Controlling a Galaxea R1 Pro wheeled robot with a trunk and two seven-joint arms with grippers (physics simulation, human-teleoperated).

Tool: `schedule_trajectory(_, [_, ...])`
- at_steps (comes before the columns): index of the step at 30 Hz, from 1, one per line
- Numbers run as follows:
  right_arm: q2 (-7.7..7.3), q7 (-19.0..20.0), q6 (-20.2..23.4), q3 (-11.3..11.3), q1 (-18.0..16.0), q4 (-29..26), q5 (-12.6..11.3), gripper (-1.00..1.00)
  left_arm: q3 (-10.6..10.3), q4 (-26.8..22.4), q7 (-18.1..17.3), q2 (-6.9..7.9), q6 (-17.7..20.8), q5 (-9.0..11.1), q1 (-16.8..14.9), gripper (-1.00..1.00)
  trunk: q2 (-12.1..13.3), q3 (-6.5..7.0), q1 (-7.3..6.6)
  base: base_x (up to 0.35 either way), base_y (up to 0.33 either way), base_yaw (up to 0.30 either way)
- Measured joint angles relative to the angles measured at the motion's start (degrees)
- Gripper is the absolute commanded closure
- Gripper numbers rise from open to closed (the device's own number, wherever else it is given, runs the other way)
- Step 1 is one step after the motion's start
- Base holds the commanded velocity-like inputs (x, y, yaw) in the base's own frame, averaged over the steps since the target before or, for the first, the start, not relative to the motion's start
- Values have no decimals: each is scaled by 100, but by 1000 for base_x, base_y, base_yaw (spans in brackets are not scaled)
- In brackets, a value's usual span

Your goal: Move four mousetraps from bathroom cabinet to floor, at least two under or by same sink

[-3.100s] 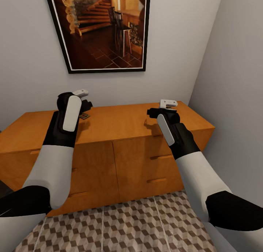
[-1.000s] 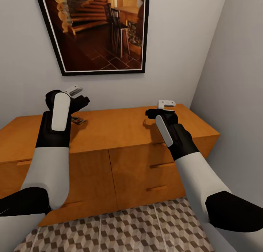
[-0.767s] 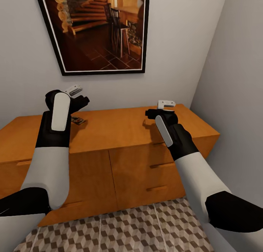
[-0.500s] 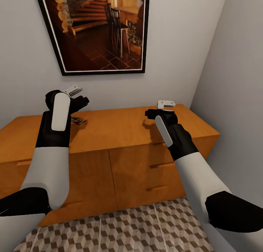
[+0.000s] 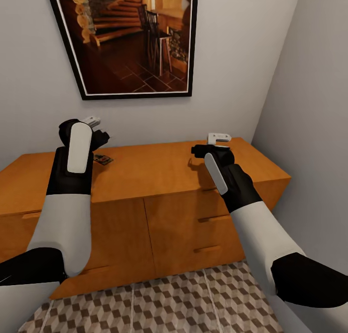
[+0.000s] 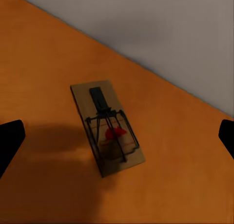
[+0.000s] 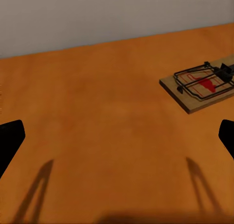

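Observation:
The orange-brown cabinet (image 5: 150,171) stands against the wall with a mousetrap (image 5: 103,159) on its top near the back left. My left gripper (image 5: 95,130) hovers just above that mousetrap (image 6: 107,129), open, with the trap between the dark fingertips (image 6: 9,141). My right gripper (image 5: 212,147) hangs open over the cabinet top's right part. Between its fingertips (image 7: 9,138) is bare wood, and a mousetrap (image 7: 202,85) lies off to one side. The patterned bathroom floor (image 5: 169,299) shows in front of the cabinet. The bathroom sink is out of view.
A framed picture (image 5: 135,38) hangs on the grey wall above the cabinet. A side wall (image 5: 314,106) closes in on the right, close to the cabinet's end. Drawer fronts with slim handles (image 5: 208,218) face me.
My left gripper has shifted slightly left and down, closer over the mousetrap. The right arm has barely moved. Since 3.1 s ago the head view has also shifted.

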Motion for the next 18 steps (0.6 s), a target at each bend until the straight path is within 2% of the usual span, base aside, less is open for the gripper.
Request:
schedule_trajectory(9, [5, 0, 0, 3, 8, 2, 0, -100, 25, 180, 365, 1, -630, 24, 0, -100, 0, 0, 0, 0, 0, 0])
schedule_trajectory(18, [5, 0, 0, 4, 17, 2, 2, -100, 19, 635, 488, -5, -1020, 28, 0, -100, 0, 0, 0, 0, 0, 0])
